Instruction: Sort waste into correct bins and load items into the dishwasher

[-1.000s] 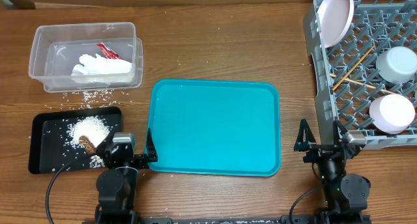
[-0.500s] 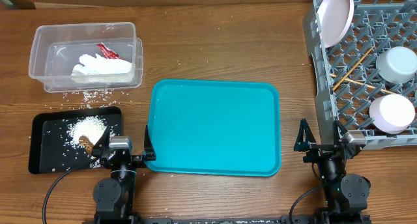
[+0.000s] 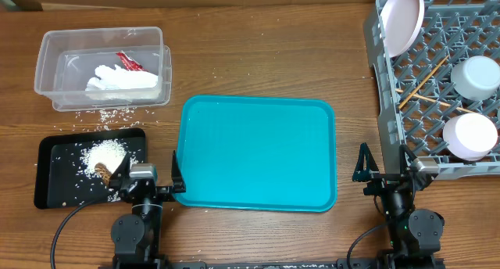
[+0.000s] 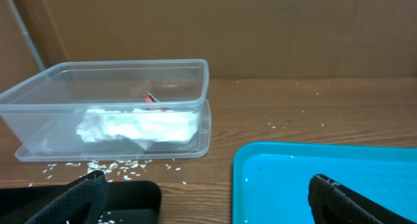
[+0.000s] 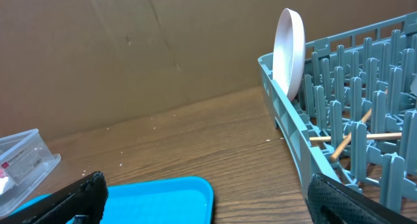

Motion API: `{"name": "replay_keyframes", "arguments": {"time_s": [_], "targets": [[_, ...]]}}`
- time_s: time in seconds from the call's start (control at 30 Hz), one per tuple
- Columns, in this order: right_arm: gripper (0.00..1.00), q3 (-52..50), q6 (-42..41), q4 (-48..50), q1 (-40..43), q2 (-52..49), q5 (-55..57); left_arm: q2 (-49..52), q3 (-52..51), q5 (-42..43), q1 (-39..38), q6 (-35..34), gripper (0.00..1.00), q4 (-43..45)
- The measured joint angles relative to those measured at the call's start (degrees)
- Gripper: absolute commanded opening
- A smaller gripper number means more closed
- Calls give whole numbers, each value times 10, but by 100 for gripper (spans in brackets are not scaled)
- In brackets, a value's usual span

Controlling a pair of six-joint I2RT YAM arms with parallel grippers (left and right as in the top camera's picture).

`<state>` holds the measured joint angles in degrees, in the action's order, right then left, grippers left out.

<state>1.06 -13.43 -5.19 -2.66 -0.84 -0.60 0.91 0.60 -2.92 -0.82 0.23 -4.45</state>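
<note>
The clear tub [image 3: 101,66] at the back left holds the white napkin [image 3: 121,81] and red wrapper [image 3: 129,62]; it also shows in the left wrist view [image 4: 111,110]. The black tray [image 3: 55,175] holds white rice [image 3: 108,153] and a brown lump [image 3: 102,172]. The grey rack [image 3: 406,120] at the right holds the plate [image 3: 402,19] upright, two bowls [image 3: 476,76] [image 3: 469,136] and the chopsticks [image 3: 422,85]. My left gripper [image 3: 147,183] is open and empty by the black tray's near right corner. My right gripper [image 3: 383,171] is open and empty beside the rack's near left corner.
An empty teal serving tray [image 3: 258,152] lies in the middle of the table. Loose rice grains [image 3: 109,112] are scattered on the wood between the tub and the black tray. A brown wall stands behind the table.
My left gripper has risen a little. The right arm has not moved.
</note>
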Motion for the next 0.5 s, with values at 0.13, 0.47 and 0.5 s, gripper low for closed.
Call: {"name": "replay_keyframes", "arguments": {"time_s": [0.13,0.47,0.5], "targets": [[100,0,0,0,0,0,0,0,0,4,-3,0,100,0],[100,0,0,0,0,0,0,0,0,6,-3,0,100,0],[100,0,0,0,0,0,0,0,0,6,-3,0,100,0]]}}
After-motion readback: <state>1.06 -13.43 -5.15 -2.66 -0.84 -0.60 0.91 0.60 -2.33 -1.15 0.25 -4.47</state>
